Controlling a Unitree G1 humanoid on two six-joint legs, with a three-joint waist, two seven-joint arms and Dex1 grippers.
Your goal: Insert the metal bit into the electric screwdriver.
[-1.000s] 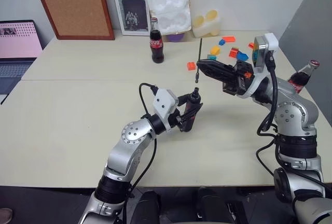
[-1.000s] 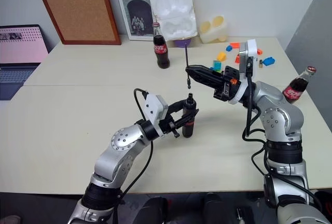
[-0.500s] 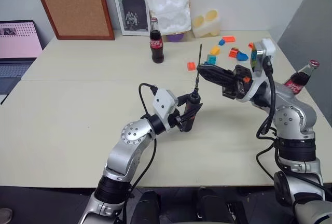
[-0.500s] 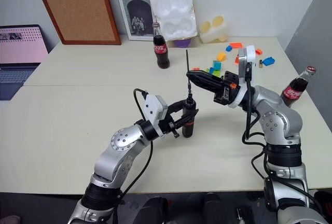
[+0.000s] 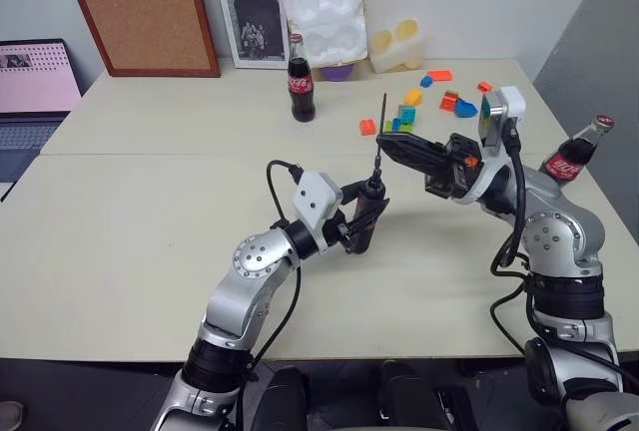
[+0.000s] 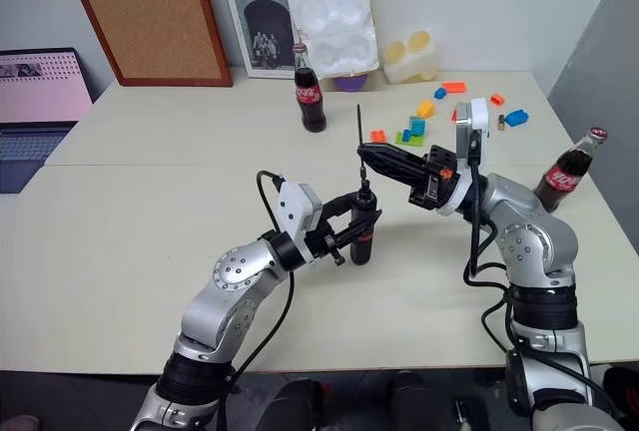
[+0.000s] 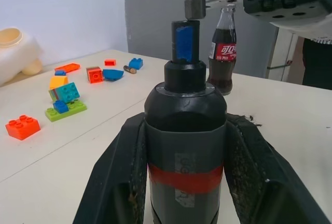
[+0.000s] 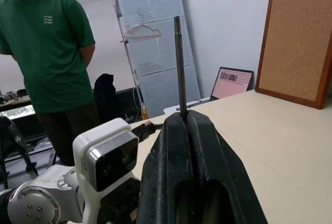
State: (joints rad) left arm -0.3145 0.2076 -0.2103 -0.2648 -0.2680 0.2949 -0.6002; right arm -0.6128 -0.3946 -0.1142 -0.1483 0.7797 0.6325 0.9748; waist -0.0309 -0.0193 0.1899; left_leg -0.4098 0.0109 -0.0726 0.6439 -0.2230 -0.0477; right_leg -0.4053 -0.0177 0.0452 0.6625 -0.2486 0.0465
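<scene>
My left gripper (image 5: 366, 215) is shut on the electric screwdriver (image 5: 365, 219), a black cylinder with a red band, and holds it upright just above the table's middle. Its bluish tip (image 7: 184, 39) points up. My right gripper (image 5: 385, 144) reaches in from the right, shut on the metal bit (image 5: 384, 114), which stands vertical. The bit's lower end (image 7: 193, 0) sits right on top of the screwdriver's tip; I cannot tell whether it is inside. In the right wrist view the bit (image 8: 179, 63) rises from between the closed fingers (image 8: 167, 130).
A cola bottle (image 5: 302, 87) stands at the back centre and another (image 5: 573, 152) at the table's right edge. Several toy bricks (image 5: 439, 102) lie at the back right. A laptop (image 5: 30, 92) is at the far left. A person in a green shirt (image 8: 46, 53) stands off to the left of the table.
My right gripper has sunk a little with the bit, so the gap between the bit's lower end and the screwdriver's tip has closed. The left gripper and screwdriver have stayed still.
</scene>
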